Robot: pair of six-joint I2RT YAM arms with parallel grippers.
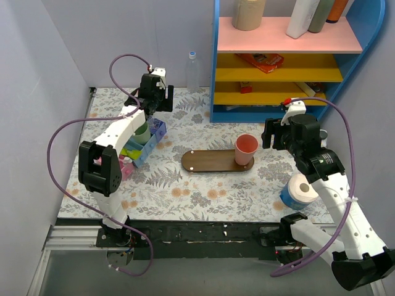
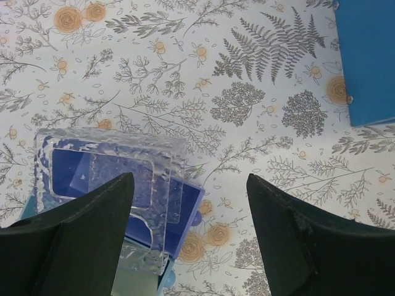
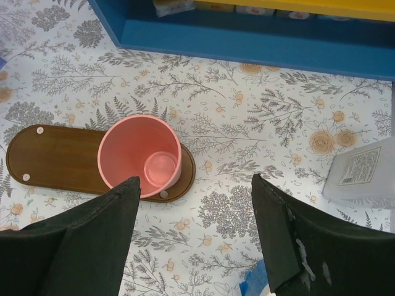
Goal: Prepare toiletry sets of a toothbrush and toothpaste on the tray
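The tray (image 1: 207, 163) is a dark-brown oval board in the middle of the table; it also shows in the right wrist view (image 3: 55, 157). A pink cup (image 1: 245, 149) stands on its right end and is empty inside (image 3: 139, 154). A clear square holder (image 2: 105, 185) sits in the blue end compartment of the organiser (image 1: 150, 143). Lime-green pieces (image 1: 131, 150) lie in the organiser; I see no pale wrapped item. My left gripper (image 1: 154, 105) is open and empty above the organiser's far end (image 2: 188, 240). My right gripper (image 1: 276, 134) is open and empty, to the right of the cup (image 3: 194, 240).
A green cup (image 1: 141, 132) stands in the organiser. A blue shelf unit (image 1: 281, 61) fills the back right. A clear bottle (image 1: 193, 71) stands at the back wall. A blue-and-white roll (image 1: 300, 191) and a white box (image 3: 361, 172) are at the right.
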